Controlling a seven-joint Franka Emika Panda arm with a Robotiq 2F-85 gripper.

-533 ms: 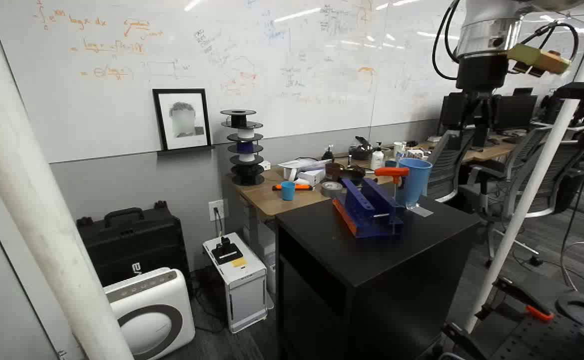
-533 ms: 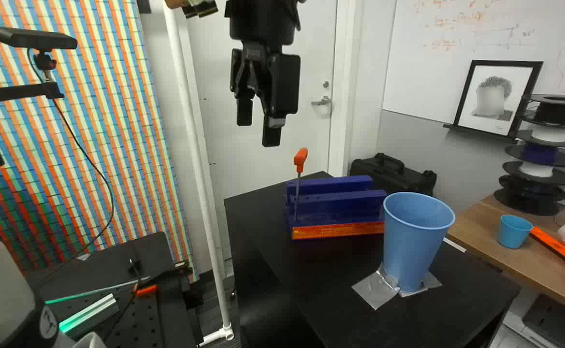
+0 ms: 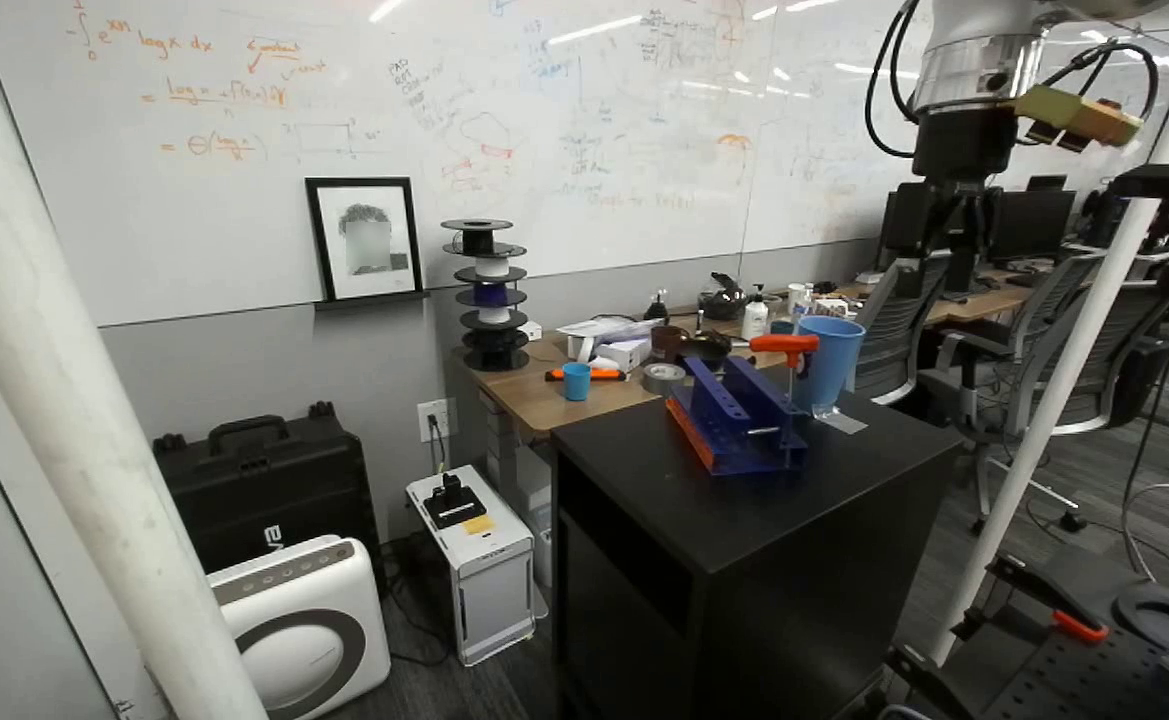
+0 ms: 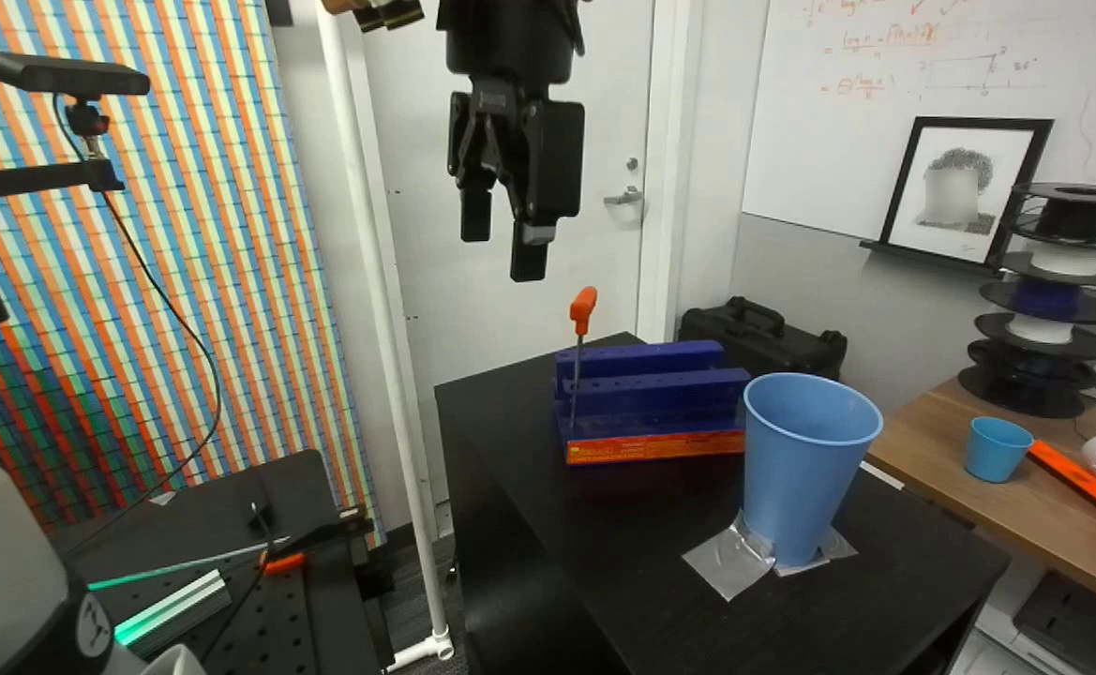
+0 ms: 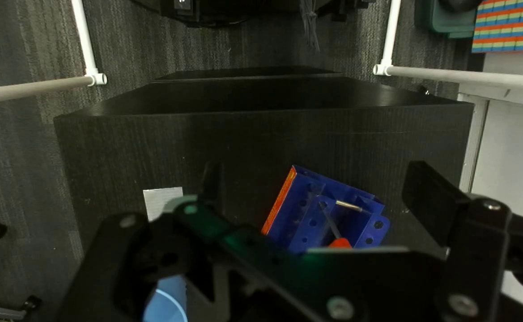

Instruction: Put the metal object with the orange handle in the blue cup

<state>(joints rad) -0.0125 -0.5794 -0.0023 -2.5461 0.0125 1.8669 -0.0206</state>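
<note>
The approach seems to be in hand: above the table, the claw is held with jaws parted, nothing gripped. The orange-handled tool is stood nearly upright at one end of the blue rack (the blue cup is set nearby). Next, the claw should be aligned and lowered for gripping.

1. In an exterior view, the silver-and-white wrist hangs nearly vertical.
2. Below it, the black gripper points downward.
3. In the wrist view, its two fingers stand spread wide apart.
</note>
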